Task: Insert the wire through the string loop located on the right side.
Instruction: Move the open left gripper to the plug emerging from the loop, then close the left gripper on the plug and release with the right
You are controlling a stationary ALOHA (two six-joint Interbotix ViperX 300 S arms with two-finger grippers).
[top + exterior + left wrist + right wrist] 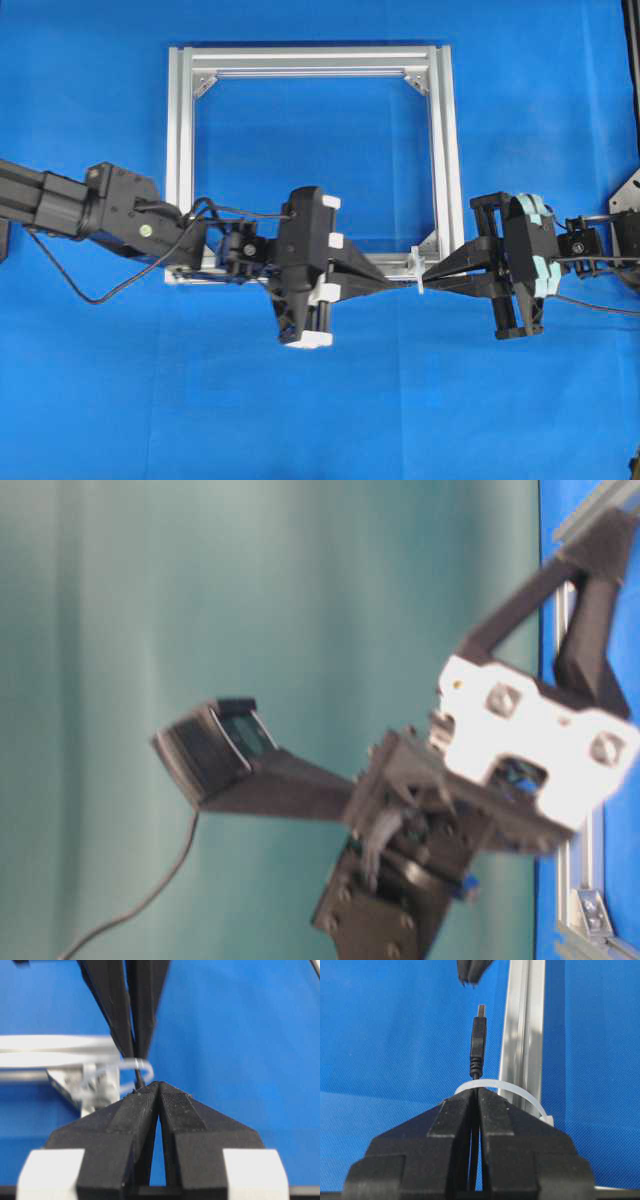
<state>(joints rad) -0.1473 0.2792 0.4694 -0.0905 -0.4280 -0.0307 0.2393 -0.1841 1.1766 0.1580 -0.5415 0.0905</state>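
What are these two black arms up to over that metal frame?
They are threading a thin black wire through a small white string loop tied to the silver frame on a blue cloth. The right claw is shut on the wire, and the plug end already pokes out past the loop. The left claw, also shut, sits just opposite with its tips near the plug; the pictures do not show it gripping anything.
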